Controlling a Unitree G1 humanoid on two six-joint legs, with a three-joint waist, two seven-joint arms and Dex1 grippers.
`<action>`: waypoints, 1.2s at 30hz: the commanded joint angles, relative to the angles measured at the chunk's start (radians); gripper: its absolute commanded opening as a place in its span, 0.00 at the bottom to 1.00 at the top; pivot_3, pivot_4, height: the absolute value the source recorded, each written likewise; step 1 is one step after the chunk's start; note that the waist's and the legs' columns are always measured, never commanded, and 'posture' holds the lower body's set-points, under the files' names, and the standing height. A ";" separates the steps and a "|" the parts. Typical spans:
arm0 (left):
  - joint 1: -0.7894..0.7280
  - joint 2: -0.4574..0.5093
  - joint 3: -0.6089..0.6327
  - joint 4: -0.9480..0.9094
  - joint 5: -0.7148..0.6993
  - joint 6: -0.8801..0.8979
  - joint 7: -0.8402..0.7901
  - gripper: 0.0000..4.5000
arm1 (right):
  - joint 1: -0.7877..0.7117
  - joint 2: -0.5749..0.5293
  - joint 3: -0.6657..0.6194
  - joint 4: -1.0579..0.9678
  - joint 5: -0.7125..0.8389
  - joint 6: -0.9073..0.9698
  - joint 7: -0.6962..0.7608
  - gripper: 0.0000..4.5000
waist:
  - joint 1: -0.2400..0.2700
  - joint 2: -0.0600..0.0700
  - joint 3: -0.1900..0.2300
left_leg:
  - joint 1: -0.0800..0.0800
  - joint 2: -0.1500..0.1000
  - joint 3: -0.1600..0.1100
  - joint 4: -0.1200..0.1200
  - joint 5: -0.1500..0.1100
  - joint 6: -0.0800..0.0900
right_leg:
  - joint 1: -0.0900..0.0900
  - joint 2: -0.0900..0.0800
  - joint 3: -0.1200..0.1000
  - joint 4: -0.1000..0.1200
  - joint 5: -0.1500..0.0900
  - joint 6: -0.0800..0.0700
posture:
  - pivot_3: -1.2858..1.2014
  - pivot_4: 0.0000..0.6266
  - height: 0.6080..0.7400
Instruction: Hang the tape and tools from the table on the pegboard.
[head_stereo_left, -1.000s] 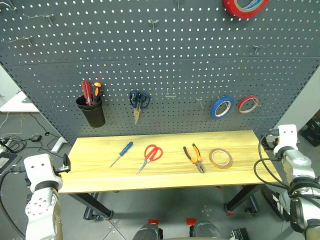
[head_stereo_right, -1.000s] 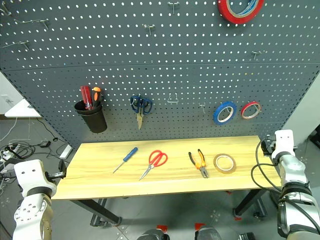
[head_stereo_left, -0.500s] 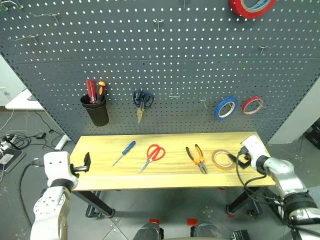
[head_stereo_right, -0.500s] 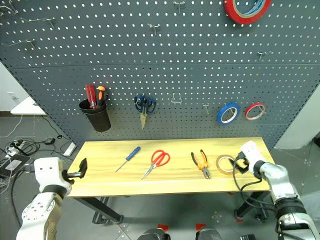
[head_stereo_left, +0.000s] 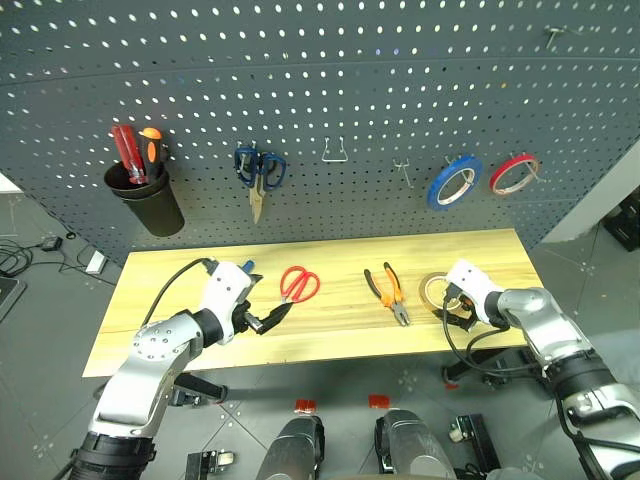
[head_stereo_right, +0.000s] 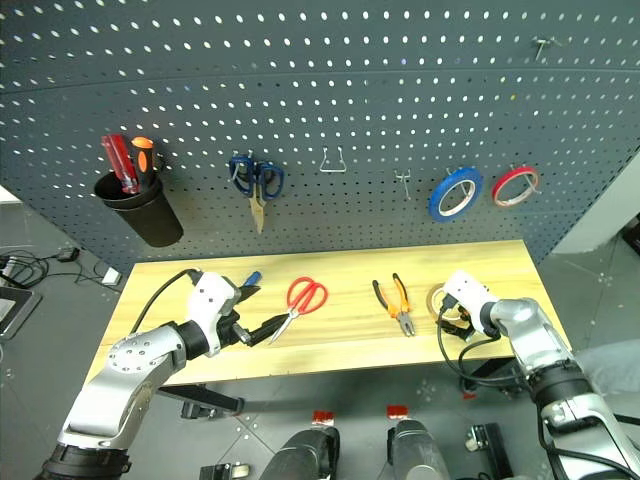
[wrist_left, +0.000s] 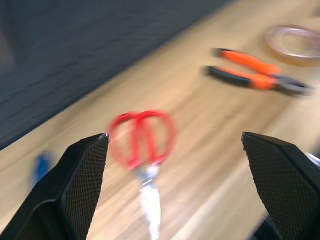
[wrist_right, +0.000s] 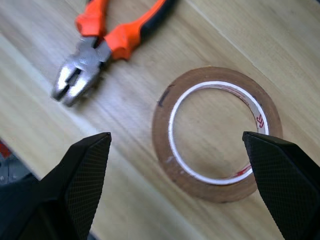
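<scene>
On the light wood table (head_stereo_left: 340, 332) lie red-handled scissors (head_stereo_left: 297, 284), orange-and-black pliers (head_stereo_left: 388, 294) and a thin tan ring of tape (head_stereo_left: 432, 290). Just the end of the blue screwdriver (head_stereo_left: 247, 265) peeks out behind my left hand. My left gripper (head_stereo_left: 262, 322) is open, well above the table near the scissors; the left wrist view has the scissors (wrist_left: 142, 137) between its fingers. Over the tape's near edge my right gripper (head_stereo_left: 452, 308) is open, and the tape (wrist_right: 165, 145) lies between its fingers. The dark grey pegboard (head_stereo_left: 320, 80) stands behind the table.
On the pegboard hang a black cup (head_stereo_left: 148, 205) holding red and orange screwdrivers, dark blue scissors (head_stereo_left: 258, 170), a blue tape roll (head_stereo_left: 452, 180) and a red roll (head_stereo_left: 514, 172). Bare metal hooks (head_stereo_left: 334, 152) sit between the scissors and the rolls.
The camera has tilted down. Both arms swung inward from the table's ends: the left gripper moved toward the scissors, the right one came over the tape. Both stayed open.
</scene>
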 joint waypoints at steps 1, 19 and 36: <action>-0.062 0.036 -0.062 -0.018 -0.030 -0.026 -0.133 0.99 | -0.091 0.024 0.059 0.141 -0.063 -0.042 0.023 1.00 | -0.001 -0.002 0.019 | 0.000 0.000 0.000 0.000 -0.001 0.001 | 0.000 0.000 0.000 0.000 0.000 0.000 | 0.43 0.43 1.00; -0.115 0.051 -0.195 0.022 0.034 -0.139 -0.286 1.00 | -0.317 0.094 0.154 0.553 -0.207 -0.227 0.079 0.17 | -0.003 -0.004 0.037 | 0.001 -0.001 0.002 0.003 0.001 -0.002 | 0.000 0.000 0.002 0.002 0.002 0.003 | 0.44 0.33 1.00; -0.173 -0.131 -0.014 0.009 -0.088 -0.120 -0.081 1.00 | 0.363 0.133 -0.092 -0.859 -0.330 -0.168 -0.412 0.10 | -0.013 -0.004 0.033 | -0.004 -0.001 0.003 0.004 0.001 -0.005 | -0.007 0.000 0.003 0.004 0.001 0.011 | 0.40 0.28 1.00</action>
